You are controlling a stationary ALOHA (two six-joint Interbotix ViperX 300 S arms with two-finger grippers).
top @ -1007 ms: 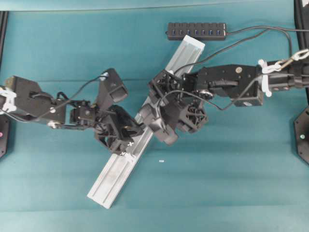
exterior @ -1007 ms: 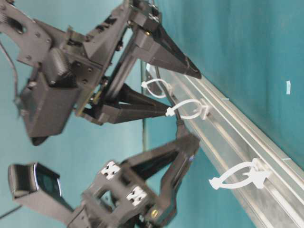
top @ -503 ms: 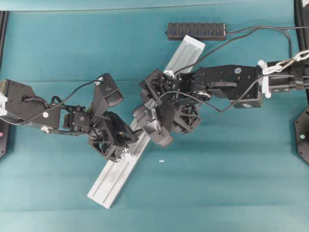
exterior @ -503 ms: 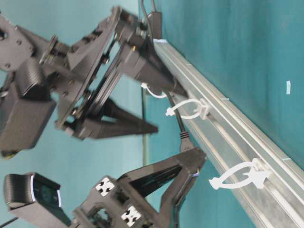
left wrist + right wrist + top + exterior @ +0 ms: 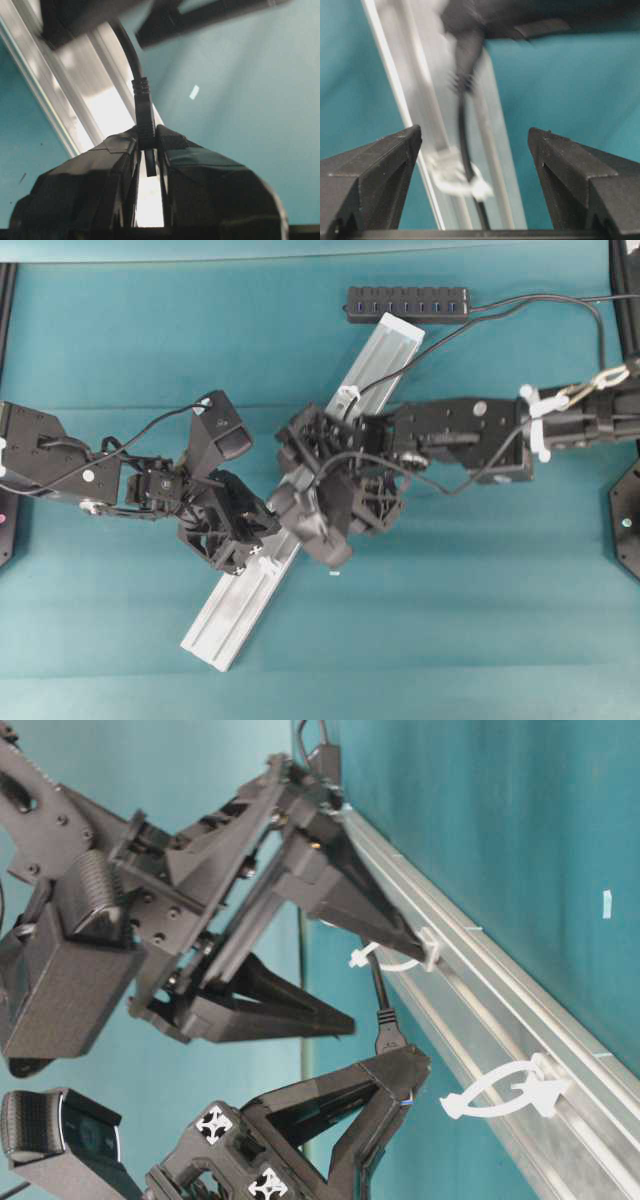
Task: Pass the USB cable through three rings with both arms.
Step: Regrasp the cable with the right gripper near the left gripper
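rings (image 5: 395, 960) along rail (image 5: 240, 600), hub (image 5: 408, 304) behind

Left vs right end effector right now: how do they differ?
The left end effector is shut on the black USB cable's plug; the right end effector is wide open and holds nothing. In its wrist view the left one has the plug between its fingertips; the right one straddles the cable and a translucent-white ring clip without touching them. Both are black, wedge-fingered, and work over the silver aluminium rail.
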